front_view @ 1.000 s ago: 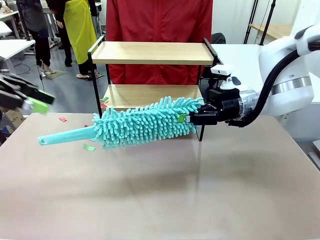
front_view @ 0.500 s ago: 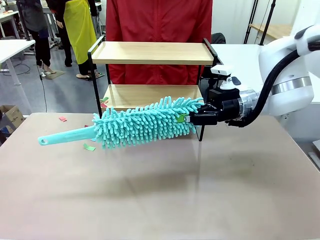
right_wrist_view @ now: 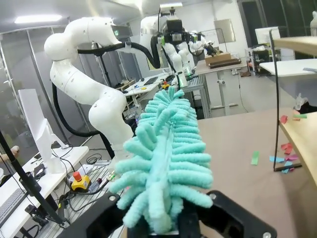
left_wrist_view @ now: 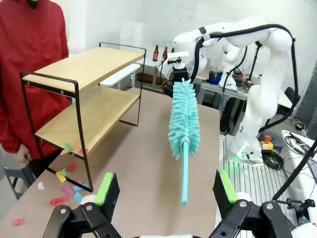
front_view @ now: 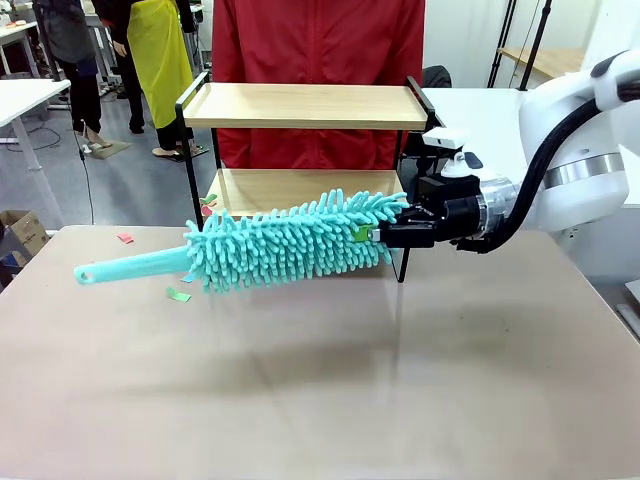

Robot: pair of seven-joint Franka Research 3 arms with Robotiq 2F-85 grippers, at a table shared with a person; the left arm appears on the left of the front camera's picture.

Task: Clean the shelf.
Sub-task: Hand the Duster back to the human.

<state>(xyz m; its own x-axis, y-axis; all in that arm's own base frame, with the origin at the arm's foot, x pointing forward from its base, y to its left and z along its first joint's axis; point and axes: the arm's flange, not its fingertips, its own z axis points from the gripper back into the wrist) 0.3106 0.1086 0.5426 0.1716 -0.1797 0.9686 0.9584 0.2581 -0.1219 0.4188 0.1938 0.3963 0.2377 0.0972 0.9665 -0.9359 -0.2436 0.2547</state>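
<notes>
Reaching in from the right of the front view, the right pincer [front_view: 378,235] is clenched on the tip of a teal duster [front_view: 285,243], which hangs level across the middle of the frame, handle pointing left, clear of the tabletop [front_view: 330,400]. The shelf [front_view: 300,105] stands at the far edge, upper centre, just behind the duster; its right front leg is close beside the pincer. A person in red [front_view: 318,40] stands right behind the shelf. Paper scraps [front_view: 178,295] lie on the tabletop left of centre, under the handle, and more by the shelf's left leg. The whole lower half of the frame is bare tabletop.

In the left wrist view, the left pincer [left_wrist_view: 166,191] is released, its green pads wide apart at the bottom edge. The duster hangs in the centre, handle end towards the camera. The shelf fills the left, with coloured scraps at its near leg and on the lower board. Open tabletop runs between shelf and duster.

In the right wrist view, the duster's fluffy head rises from the clenched pincer at bottom centre. The shelf's lower board and a leg sit at the right edge, scraps beside them. The left arm [right_wrist_view: 89,94] stands upper left, well apart.
</notes>
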